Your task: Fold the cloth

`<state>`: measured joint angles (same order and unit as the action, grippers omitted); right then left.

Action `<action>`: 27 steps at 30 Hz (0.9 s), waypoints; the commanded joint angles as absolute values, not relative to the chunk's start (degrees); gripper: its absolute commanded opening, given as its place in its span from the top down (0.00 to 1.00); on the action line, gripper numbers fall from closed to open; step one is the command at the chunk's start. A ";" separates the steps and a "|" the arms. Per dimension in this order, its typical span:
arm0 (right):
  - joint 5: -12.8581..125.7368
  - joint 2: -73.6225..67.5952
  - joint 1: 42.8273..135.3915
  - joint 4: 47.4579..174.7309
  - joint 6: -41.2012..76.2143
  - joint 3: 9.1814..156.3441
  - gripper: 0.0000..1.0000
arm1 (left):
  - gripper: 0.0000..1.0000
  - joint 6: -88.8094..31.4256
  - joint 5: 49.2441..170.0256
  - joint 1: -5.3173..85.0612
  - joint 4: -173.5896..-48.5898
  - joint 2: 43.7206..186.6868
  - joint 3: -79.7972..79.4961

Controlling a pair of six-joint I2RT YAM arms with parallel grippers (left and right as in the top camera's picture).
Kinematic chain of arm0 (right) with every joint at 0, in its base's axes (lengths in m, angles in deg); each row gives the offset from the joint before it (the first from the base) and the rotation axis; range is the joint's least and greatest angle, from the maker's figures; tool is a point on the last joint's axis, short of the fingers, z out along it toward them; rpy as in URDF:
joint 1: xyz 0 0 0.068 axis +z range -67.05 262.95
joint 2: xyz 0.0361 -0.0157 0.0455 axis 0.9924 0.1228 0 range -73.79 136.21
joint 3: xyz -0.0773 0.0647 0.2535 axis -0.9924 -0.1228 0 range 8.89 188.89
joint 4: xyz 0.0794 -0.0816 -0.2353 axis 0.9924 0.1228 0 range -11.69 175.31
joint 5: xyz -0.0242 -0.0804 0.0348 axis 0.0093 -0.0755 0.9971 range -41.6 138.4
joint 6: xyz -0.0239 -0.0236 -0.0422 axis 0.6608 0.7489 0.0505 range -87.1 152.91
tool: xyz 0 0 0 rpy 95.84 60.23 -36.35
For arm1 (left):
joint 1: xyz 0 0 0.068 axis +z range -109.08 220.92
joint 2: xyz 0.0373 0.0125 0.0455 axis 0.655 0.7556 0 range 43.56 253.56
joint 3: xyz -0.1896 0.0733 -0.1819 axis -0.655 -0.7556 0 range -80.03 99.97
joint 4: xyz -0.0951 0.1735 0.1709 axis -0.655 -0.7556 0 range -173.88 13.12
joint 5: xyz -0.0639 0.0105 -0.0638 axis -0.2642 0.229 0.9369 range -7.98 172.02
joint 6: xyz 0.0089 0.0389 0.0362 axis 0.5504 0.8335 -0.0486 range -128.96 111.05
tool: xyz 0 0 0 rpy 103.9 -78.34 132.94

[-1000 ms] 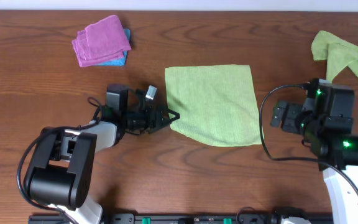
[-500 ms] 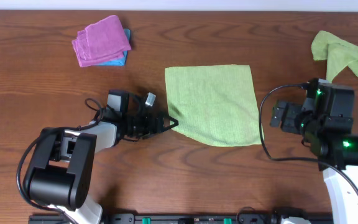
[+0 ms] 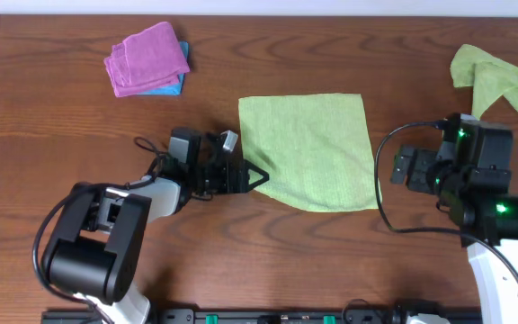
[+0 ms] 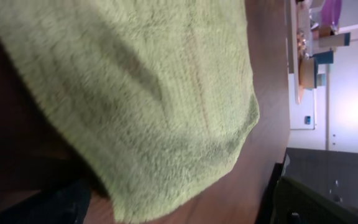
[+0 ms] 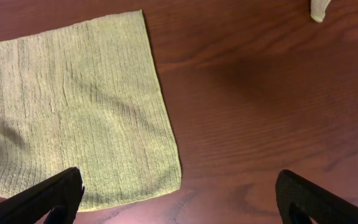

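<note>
Left gripper [image 3: 257,177] advanced, jaws apart, reaching cloth [image 3: 313,144] edge.

The cloth [image 3: 308,148] is lime green, faintly ribbed; the folded cloth [image 3: 147,57] purple, over a blue cloth [image 3: 183,79]; the table [image 3: 61,135] reddish-brown woodgrain.

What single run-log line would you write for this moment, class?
cloth: flat, unfolded | left gripper: open, at cloth's left edge | right gripper: open, empty, right of cloth

Even light; cloth [image 4: 142,93] blurred, perhaps motion.
</note>
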<state>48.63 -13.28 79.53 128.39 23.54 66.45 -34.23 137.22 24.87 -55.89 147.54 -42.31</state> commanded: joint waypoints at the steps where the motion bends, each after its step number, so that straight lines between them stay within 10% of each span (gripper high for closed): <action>1: 48.67 -13.49 79.18 128.48 24.50 66.18 0.01 | 0.04 -36.66 133.07 23.93 -55.19 152.81 -42.77; 27: 49.32 -13.52 79.18 127.94 24.87 66.18 0.01 | 0.02 -42.01 152.89 21.06 -53.57 158.56 -42.77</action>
<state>48.73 -13.28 79.53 128.18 24.22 66.45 -41.01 152.67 21.61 -51.74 155.19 -40.37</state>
